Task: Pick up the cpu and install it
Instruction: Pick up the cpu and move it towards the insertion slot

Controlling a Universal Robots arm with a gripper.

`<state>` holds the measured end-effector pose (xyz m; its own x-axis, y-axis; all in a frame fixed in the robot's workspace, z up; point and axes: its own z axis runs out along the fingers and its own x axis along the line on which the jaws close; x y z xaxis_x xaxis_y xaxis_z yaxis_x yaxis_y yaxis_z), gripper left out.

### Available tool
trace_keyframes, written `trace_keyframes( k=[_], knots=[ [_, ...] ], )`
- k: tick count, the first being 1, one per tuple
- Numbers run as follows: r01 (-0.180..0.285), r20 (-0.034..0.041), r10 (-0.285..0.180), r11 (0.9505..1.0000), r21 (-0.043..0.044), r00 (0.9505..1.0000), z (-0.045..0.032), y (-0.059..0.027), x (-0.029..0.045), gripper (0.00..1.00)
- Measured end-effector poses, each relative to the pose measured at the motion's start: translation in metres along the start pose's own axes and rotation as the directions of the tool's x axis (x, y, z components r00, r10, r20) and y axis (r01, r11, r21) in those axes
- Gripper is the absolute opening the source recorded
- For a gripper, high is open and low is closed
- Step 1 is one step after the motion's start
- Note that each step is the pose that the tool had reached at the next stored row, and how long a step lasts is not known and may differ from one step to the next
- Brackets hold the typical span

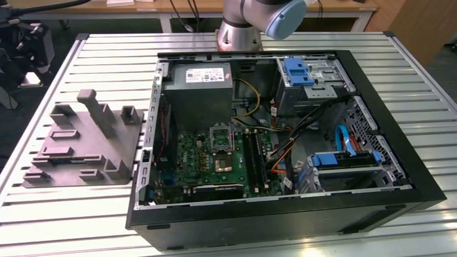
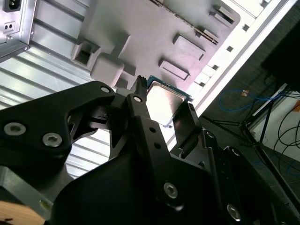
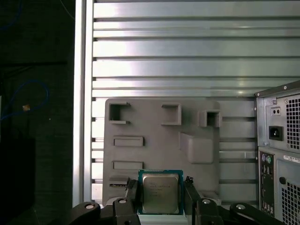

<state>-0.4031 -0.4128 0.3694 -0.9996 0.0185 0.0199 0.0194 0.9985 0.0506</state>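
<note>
First wrist view: gripper (image 3: 161, 185) clamps the cpu (image 3: 161, 194) by two opposite edges, above the grey fixture (image 1: 78, 150) at the exterior view's left. Likely light, stiff, fragile underneath; edges are safest.

Grey fixture (image 1: 82, 144) beside open computer case (image 1: 286, 220), slatted table (image 1: 64, 225).

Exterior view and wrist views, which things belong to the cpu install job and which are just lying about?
Job in hand: the cpu, gripped in the tool; the motherboard socket in the open computer case.
Lying about: grey plastic fixture; power supply; blue drive bracket; cables.
</note>
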Motion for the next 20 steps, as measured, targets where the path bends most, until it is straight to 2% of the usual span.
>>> trace_keyframes(
  k=[13,20],
  knots=[
    [0.0,0.0,0.0,1.0,0.0,1.0,0.0,0.0001,-0.0079,0.47],
    [0.0,-0.0001,0.0,1.0,0.0,1.0,-0.0001,0.0003,-0.0149,0.47]
  ],
)
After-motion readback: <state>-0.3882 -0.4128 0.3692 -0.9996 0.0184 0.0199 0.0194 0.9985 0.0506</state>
